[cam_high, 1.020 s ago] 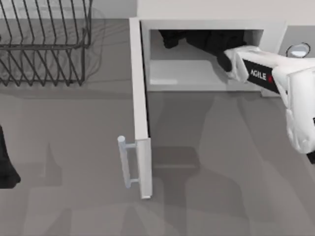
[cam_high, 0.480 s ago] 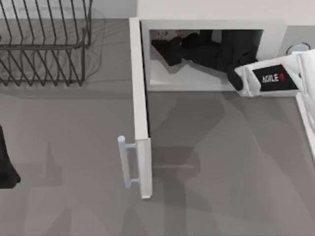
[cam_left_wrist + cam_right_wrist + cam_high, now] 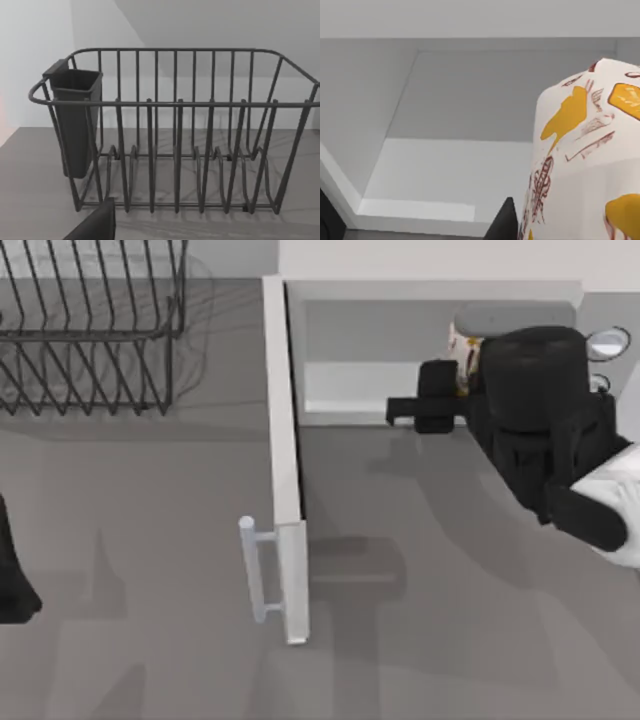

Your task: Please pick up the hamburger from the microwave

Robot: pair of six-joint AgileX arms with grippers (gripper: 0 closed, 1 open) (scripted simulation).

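The white microwave [image 3: 430, 290] stands at the back with its door [image 3: 283, 440] swung wide open toward the front. My right gripper [image 3: 442, 390] is at the cavity's front right and is shut on the hamburger [image 3: 462, 358], a mottled orange-and-white lump held above the cavity floor. In the right wrist view the hamburger [image 3: 585, 150] looms close, with one dark fingertip [image 3: 505, 222] beside it and the bare cavity [image 3: 455, 100] behind. My left gripper [image 3: 10, 580] is parked at the table's left edge.
A black wire dish rack [image 3: 90, 330] stands at the back left; the left wrist view shows the rack [image 3: 175, 140] with a dark cup [image 3: 75, 120] hung on it. The door's bar handle [image 3: 252, 570] juts out mid-table. A knob [image 3: 605, 340] sits right of the cavity.
My right arm has drawn back from deep in the cavity's left to its front right. The hamburger has come along in the gripper. The left arm has stayed put.
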